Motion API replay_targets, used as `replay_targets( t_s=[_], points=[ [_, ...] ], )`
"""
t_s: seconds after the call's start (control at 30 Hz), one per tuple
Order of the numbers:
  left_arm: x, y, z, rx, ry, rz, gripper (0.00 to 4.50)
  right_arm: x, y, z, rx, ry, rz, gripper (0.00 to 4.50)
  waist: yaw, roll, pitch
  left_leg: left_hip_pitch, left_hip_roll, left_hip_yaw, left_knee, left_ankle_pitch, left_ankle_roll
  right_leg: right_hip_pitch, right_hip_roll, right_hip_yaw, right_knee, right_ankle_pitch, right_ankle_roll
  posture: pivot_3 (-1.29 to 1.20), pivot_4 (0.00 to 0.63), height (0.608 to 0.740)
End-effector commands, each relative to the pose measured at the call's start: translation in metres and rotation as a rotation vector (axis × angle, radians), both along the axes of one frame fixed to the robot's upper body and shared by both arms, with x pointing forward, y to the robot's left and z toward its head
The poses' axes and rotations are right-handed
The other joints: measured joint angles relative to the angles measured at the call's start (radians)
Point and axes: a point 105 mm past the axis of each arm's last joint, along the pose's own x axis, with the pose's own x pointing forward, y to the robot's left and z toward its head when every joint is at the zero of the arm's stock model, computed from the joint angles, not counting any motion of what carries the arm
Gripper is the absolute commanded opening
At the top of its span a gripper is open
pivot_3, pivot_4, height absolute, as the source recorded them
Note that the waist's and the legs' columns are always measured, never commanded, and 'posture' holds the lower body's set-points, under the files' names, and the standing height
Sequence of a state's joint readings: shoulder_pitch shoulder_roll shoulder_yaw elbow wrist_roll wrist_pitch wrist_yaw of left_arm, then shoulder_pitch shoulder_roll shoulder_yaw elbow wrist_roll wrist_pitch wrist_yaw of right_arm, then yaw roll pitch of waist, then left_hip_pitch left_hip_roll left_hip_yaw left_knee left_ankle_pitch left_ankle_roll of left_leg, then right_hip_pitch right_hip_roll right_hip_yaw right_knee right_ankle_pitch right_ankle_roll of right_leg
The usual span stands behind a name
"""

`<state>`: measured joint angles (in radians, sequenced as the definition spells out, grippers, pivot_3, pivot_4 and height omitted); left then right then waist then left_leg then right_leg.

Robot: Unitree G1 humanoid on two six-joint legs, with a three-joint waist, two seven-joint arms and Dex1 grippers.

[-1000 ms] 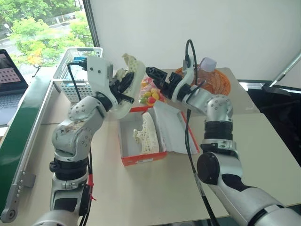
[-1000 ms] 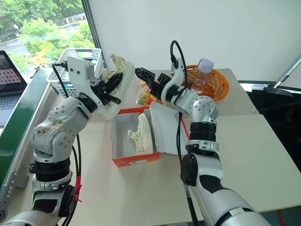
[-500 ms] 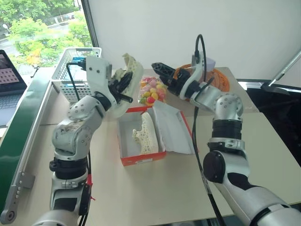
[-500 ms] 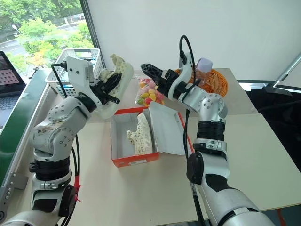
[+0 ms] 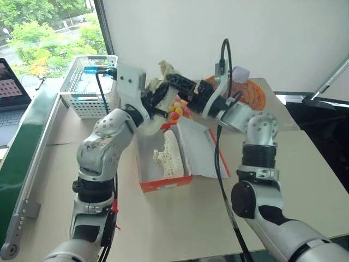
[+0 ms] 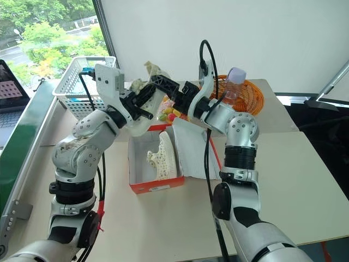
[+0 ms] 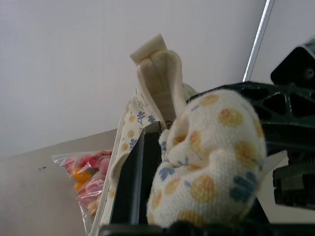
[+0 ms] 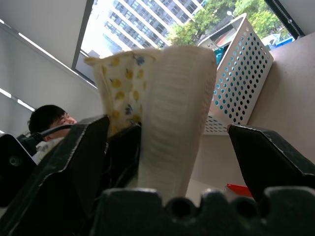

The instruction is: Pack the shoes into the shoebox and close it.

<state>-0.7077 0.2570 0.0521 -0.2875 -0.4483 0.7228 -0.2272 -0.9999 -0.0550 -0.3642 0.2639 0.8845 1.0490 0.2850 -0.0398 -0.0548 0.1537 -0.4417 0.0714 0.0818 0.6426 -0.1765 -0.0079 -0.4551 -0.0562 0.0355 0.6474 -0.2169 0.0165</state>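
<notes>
Holding 1 shoe (image 6: 146, 103) above the table (image 6: 305, 180), the left gripper (image 6: 143, 101) is clamped shut on its collar, with 1 black finger (image 7: 132, 187) inside the opening and the floral-lined tongue bulging beside it in the left wrist view. That shoe hangs over the far end of the box (image 6: 158, 188), its pull tab uppermost. The right gripper (image 6: 162, 87) reaches in from the other side with its fingers spread wide; in the right wrist view the shoe's ribbed heel stands between the 2 fingers (image 8: 268, 157), and no contact with either can be made out. The 2 grippers are near each other, almost meeting at the shoe.

Below them the red-orange box sits open on the table, white inside, its lid (image 6: 192, 150) folded out at a slant to the robot's right. A 2nd shoe (image 6: 163, 158) lies in the box on its side, against the wall next to the lid, toe toward the far end.

Beyond the box lies a clear bag of coloured sweets (image 6: 170, 113), partly hidden by the grippers. A white lattice basket (image 6: 76, 87) stands at the far left, and an orange woven basket (image 6: 248, 95) with a bottle (image 6: 234, 84) in it at the far right. A laptop (image 6: 12, 87) shows at the left edge.
</notes>
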Motion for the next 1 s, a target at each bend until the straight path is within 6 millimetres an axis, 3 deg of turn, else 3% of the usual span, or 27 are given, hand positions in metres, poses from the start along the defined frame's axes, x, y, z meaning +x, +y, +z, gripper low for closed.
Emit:
replay_targets(
  t_s=[0.03,0.13,0.23,0.4,0.53,0.67,0.73,0.8,0.93,0.97,1.0],
  points=[
    [-0.012,-0.005,0.026,-0.015,-0.104,-0.026,0.29,-0.001,0.002,0.005,-0.011,-0.039,-0.004,4.50,0.000,0.000,0.000,0.000,0.000,0.000,0.000,0.000,0.000,0.000,0.000,0.000,0.000,0.000,0.000,0.00,0.150,0.740],
    [-0.014,-0.005,0.023,-0.011,-0.097,-0.026,0.29,0.005,-0.001,0.004,0.001,-0.032,-0.024,4.50,0.000,0.000,0.000,0.000,0.000,0.000,0.000,0.000,0.000,0.000,0.000,0.000,0.000,0.000,0.000,0.00,0.150,0.740],
    [-0.015,-0.005,0.020,-0.010,-0.087,-0.025,0.28,0.009,-0.003,0.006,0.019,-0.032,-0.044,3.79,0.000,0.000,0.000,0.000,0.000,0.000,0.000,0.000,0.000,0.000,0.000,0.000,0.000,0.000,0.000,0.00,0.150,0.740],
    [-0.017,-0.006,0.017,-0.013,-0.074,-0.025,0.28,0.015,-0.005,0.014,0.058,-0.046,-0.066,2.01,-0.001,0.000,0.000,0.000,0.000,0.000,0.000,0.000,0.000,0.000,0.000,0.000,0.000,0.000,0.000,0.00,0.150,0.740],
    [-0.017,-0.006,0.015,-0.013,-0.067,-0.027,0.28,0.014,-0.004,0.016,0.069,-0.054,-0.059,0.87,0.000,0.000,0.000,0.000,0.000,0.000,0.000,0.000,0.000,0.000,0.000,0.000,0.000,0.000,0.000,0.00,0.150,0.740],
    [-0.018,-0.003,0.014,-0.015,-0.058,-0.024,0.28,0.014,-0.004,0.018,0.080,-0.061,-0.059,0.64,0.000,0.000,0.000,0.000,0.000,0.000,0.000,0.000,0.000,0.000,0.000,0.000,0.000,0.000,0.000,0.00,0.150,0.740],
    [-0.022,-0.002,0.014,-0.040,-0.050,-0.045,1.25,0.014,-0.004,0.019,0.078,-0.064,-0.063,0.61,-0.002,0.000,0.000,0.000,0.000,0.000,0.000,0.000,0.000,0.000,0.000,0.000,0.000,0.000,0.000,0.00,0.150,0.740],
    [-0.026,0.003,0.013,-0.052,-0.042,-0.044,1.93,0.014,-0.005,0.019,0.063,-0.073,-0.074,0.60,-0.002,0.000,0.000,0.000,0.000,0.000,0.000,0.000,0.000,0.000,0.000,0.000,0.000,0.000,0.000,0.00,0.150,0.740],
    [-0.029,0.025,0.006,0.010,-0.011,0.010,3.46,0.018,-0.006,0.019,-0.015,-0.097,-0.117,0.59,-0.003,0.000,0.000,0.000,0.000,0.000,0.000,0.000,0.000,0.000,0.000,0.000,0.000,0.000,0.000,0.00,0.150,0.740],
    [-0.031,0.032,0.004,0.043,-0.006,0.018,3.76,0.018,-0.006,0.019,-0.036,-0.101,-0.121,0.59,-0.004,0.000,0.000,0.000,0.000,0.000,0.000,0.000,0.000,0.000,0.000,0.001,0.000,0.000,0.000,0.00,0.150,0.740],
    [-0.033,0.037,0.003,0.065,-0.002,0.023,3.76,0.019,-0.006,0.020,-0.049,-0.104,-0.122,0.59,-0.007,0.000,0.000,0.000,0.000,0.000,0.000,0.000,0.000,0.000,0.000,0.001,0.000,0.000,0.000,0.00,0.150,0.740]
  ],
)
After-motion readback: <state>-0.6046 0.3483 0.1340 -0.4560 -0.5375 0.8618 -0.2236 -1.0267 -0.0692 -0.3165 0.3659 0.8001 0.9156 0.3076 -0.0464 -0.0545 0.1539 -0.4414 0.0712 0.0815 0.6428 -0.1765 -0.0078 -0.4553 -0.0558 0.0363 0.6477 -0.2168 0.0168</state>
